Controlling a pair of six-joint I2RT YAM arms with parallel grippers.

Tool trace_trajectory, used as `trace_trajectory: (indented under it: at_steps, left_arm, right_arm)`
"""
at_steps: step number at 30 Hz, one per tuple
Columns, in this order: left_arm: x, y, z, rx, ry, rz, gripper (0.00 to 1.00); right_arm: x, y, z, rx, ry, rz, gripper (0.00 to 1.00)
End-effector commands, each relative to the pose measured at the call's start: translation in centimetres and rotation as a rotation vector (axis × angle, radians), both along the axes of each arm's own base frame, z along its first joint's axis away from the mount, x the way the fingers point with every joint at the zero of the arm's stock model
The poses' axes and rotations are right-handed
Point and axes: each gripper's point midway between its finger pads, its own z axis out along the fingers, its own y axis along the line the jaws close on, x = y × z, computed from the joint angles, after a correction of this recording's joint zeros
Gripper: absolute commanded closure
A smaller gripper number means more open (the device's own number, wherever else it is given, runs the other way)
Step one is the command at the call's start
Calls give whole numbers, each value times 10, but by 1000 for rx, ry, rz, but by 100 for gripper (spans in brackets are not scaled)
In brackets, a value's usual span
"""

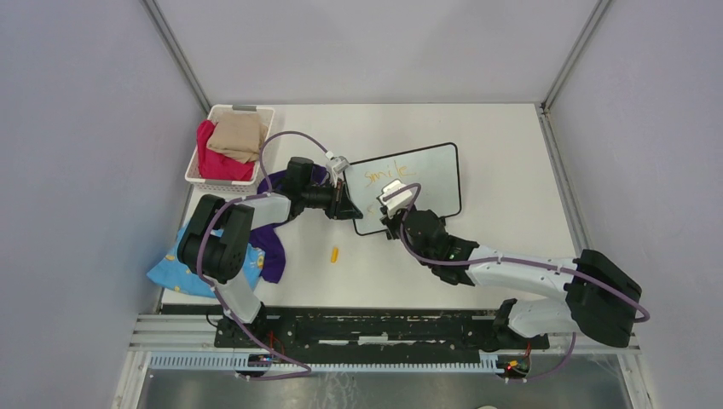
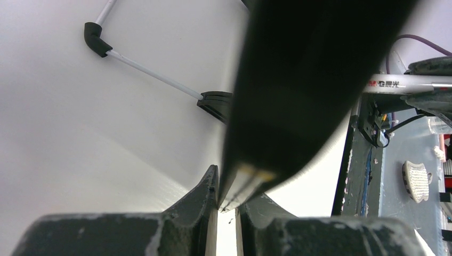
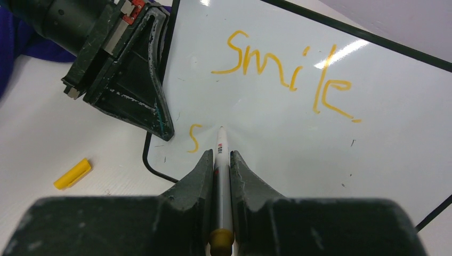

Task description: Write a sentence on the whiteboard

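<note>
Whiteboard [image 1: 436, 183], black-framed, propped at a slant on the tabletop [image 1: 511, 136] near its middle.

Top view: orange word "smile" along the whiteboard's upper part. Left tool [image 1: 349, 204] at the whiteboard's left edge. Right tool [image 1: 388, 213] over its lower left area. White basket [image 1: 243, 109] of folded clothes well to the left of the whiteboard. Purple cloth [image 1: 273, 243] and blue patterned cloth [image 1: 170, 273] lower left of it. Small yellow cap [image 1: 334, 253] just below its lower left corner.

Left wrist view: left tool [image 2: 226, 205], jaws nearly together, clamped on the whiteboard [image 2: 298, 106], whose dark edge fills the picture, blurred.

Right wrist view: right tool [image 3: 222, 160], jaws closed on a white pen [image 3: 221, 154] with an orange rear end. Pen tip on the whiteboard [image 3: 373, 138], just right of a lone orange "s". Word [image 3: 282, 72] reads "smile" above that "s". Left tool [image 3: 157, 120] pinching the whiteboard's left frame. Yellow cap [image 3: 72, 174] on the tabletop [image 3: 53, 122], left of the whiteboard's near corner.
</note>
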Motion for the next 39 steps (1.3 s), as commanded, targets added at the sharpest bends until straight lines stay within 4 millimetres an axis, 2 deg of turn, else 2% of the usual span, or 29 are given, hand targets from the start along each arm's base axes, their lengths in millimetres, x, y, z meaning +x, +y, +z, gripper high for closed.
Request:
trace_trajectory:
  at_steps: [1,14,26,39]
  left_arm:
    - [-7,6,-32,121,35,16,94]
    - [-7,6,-34,129,37,13,94]
    - [-8,6,-35,136,40,14,94]
    - [-8,5,-36,140,45,14,95]
  right_arm:
    - [13,10,30,75,-53,-15,100]
    - [17,14,21,74,-31,0,100]
    - [15,3,-8,41,30,-22,100]
    - [-2,-14,-39,16,87,-16,100]
